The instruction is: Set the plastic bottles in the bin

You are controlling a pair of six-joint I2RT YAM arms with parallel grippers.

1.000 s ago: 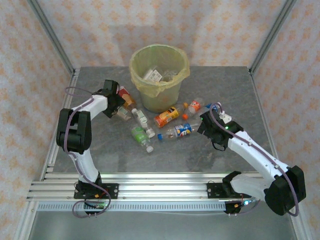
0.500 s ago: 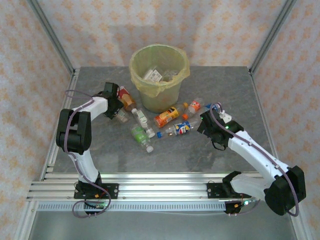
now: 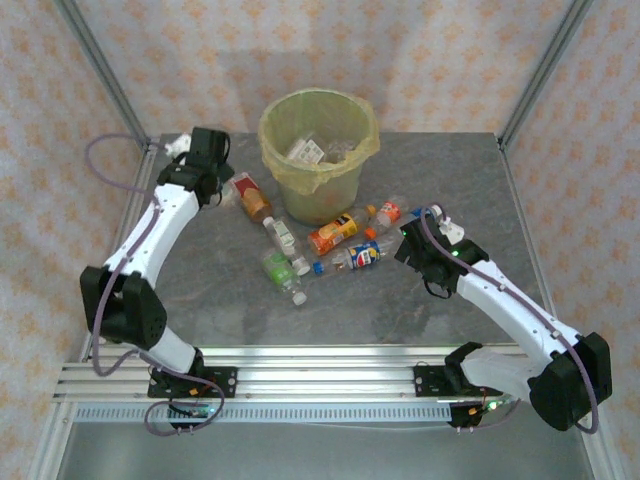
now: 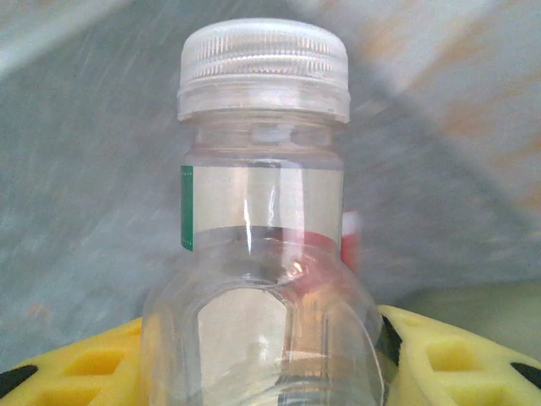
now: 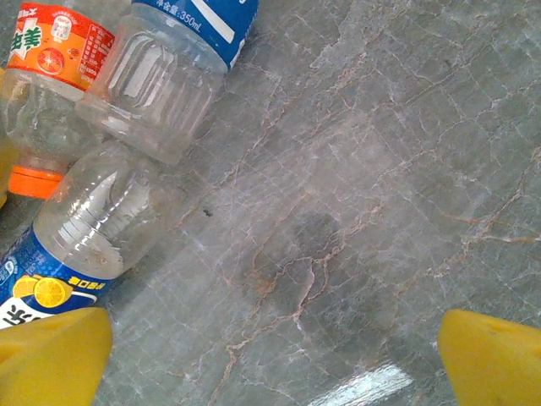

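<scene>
— Left side?
— My left gripper [image 4: 262, 372] pinches a clear white-capped bottle [image 4: 262, 211], left of the bin [image 3: 322, 192].
— Right?
— There my right gripper [image 5: 270, 355] is spread wide over bare desk [image 5: 380, 169] — loose bottles [image 3: 335, 233] lie just beside it.

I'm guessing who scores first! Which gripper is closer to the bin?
Left. The left gripper, holding a clear bottle, is just left of the bin; the right gripper sits farther off, near-right, beyond the lying bottles.

Left arm [image 3: 150, 235] stretches toward the table's [image 3: 220, 300] far-left corner, left gripper [image 4: 262, 364] clamped on a clear bottle [image 4: 264, 194]; right gripper [image 5: 275, 355] gapes wide.
</scene>
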